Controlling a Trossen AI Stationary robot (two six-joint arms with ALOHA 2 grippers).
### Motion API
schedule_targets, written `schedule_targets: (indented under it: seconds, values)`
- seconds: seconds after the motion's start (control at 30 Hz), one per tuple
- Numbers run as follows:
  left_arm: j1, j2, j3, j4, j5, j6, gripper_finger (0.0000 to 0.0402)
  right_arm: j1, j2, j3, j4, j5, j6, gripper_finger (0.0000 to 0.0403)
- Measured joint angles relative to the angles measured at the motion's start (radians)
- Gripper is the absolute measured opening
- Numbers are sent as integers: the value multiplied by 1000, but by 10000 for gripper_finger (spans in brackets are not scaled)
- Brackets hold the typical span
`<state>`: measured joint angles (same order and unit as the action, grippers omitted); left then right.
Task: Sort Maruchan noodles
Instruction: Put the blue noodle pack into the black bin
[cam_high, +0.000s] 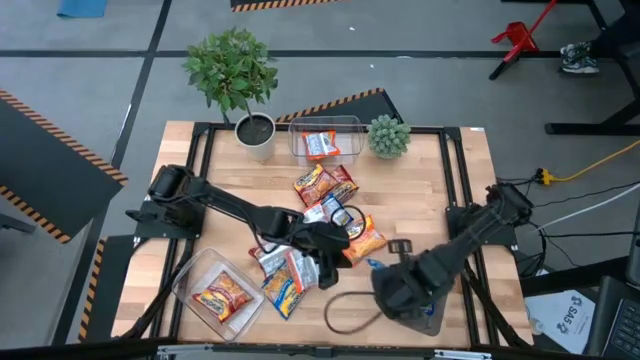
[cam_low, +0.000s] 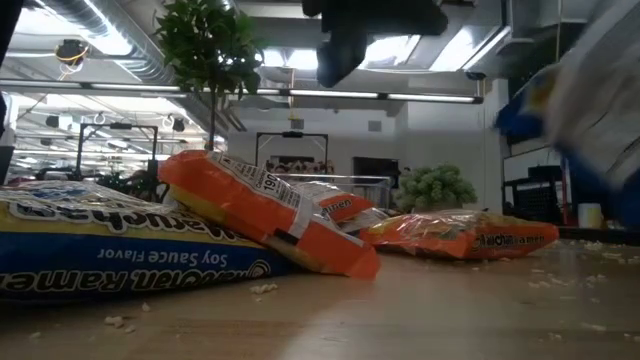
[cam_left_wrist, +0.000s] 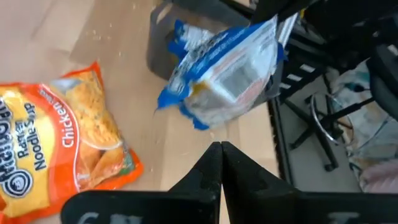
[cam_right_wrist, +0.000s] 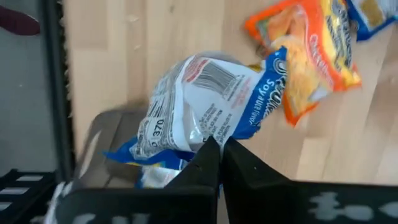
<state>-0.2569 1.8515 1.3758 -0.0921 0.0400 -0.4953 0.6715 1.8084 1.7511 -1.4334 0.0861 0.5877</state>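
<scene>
At lower right of the high view, the right gripper (cam_right_wrist: 217, 149) pinches a blue-and-white crinkly noodle packet (cam_right_wrist: 205, 102) above the bench (cam_high: 440, 190); both wrist views show this. The left gripper (cam_left_wrist: 221, 155), fingers pressed together, hovers beside an orange chicken noodle packet (cam_left_wrist: 68, 140).

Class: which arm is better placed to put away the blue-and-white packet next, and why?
Right. Its hand grips the blue-and-white packet. The left hand is shut and empty, near an orange packet.
</scene>
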Motion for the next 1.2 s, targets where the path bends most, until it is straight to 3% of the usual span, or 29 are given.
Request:
schedule_targets:
  seconds: [0.17,0.4,0.87,1.0,1.2]
  values:
    - [0,-21,0,-1,-13,6,0,89,-2,91,-103,-1,134,0]
    - [0,-21,0,-5,-25,8,0,196,-2,100,-137,-5,300,0]
    - [2,-20,0,-5,-39,33,0,219,-1,-1,-138,-78,324,8]
    - [2,-20,0,-5,-40,36,0,219,-1,-29,-138,-106,324,45]
    - [14,-20,0,-5,-42,36,0,218,-1,-33,-138,-105,328,146]
